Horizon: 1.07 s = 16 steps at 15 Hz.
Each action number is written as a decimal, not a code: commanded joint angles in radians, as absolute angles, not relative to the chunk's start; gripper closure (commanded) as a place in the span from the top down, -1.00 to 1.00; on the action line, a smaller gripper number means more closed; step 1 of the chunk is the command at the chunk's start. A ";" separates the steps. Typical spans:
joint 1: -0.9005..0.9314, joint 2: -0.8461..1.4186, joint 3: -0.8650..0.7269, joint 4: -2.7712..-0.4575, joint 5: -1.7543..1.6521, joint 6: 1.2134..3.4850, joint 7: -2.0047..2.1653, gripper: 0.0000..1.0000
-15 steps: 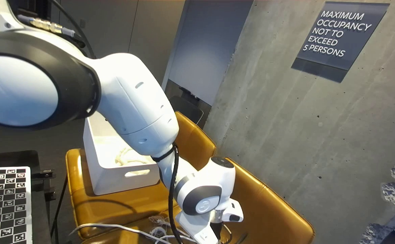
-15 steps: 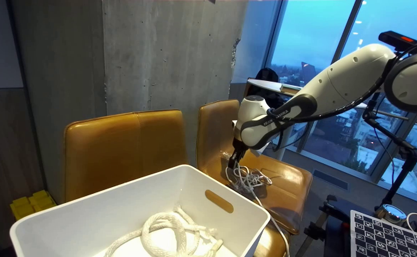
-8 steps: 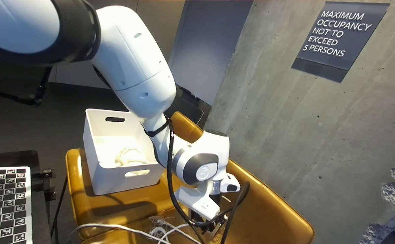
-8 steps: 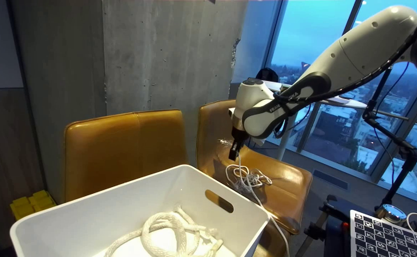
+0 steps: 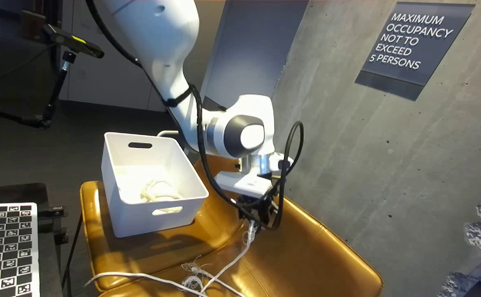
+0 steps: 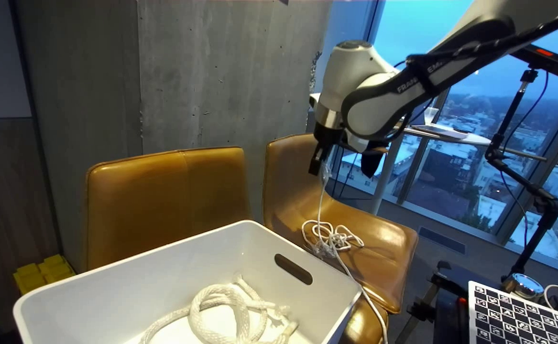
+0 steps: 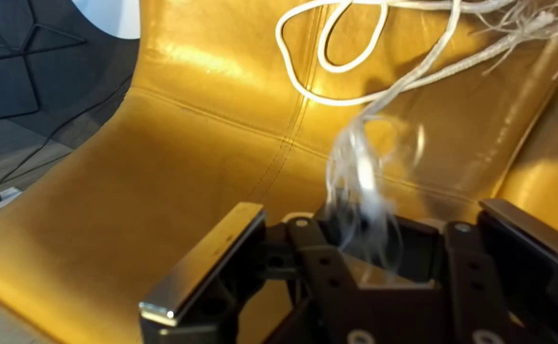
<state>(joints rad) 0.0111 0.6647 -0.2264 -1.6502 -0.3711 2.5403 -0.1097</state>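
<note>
White rope [image 7: 391, 93], one frayed end [image 7: 366, 174] in one gripper [image 6: 316, 165]; two tan chairs [image 6: 171, 196]

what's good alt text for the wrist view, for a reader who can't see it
A black Robotiq gripper grips the frayed end of a white cord, which runs up the picture to loops on a tan leather-look chair. Another frayed end shows at upper right; a black cable trails at left.

dark sign [image 5: 414, 50] on concrete wall [image 5: 360, 156]
</note>
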 commanded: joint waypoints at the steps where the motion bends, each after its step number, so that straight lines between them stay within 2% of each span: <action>1: 0.055 0.477 -0.243 -1.732 -0.431 2.463 -0.056 -1.00; 5: 0.057 0.371 -0.228 -1.764 -0.491 2.403 -0.017 -1.00; 6: 0.050 0.350 -0.221 -1.796 -0.503 2.410 -0.018 -0.67; 7: 0.041 0.336 -0.216 -1.823 -0.509 2.419 -0.017 -0.48; 11: -0.014 0.359 -0.206 -1.902 -0.477 2.470 -0.044 0.08; 16: -0.109 0.524 -0.206 -1.835 -0.433 2.559 -0.110 0.80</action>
<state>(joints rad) -0.0487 0.4263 -0.2232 -1.8982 -0.4651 2.5032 -0.0570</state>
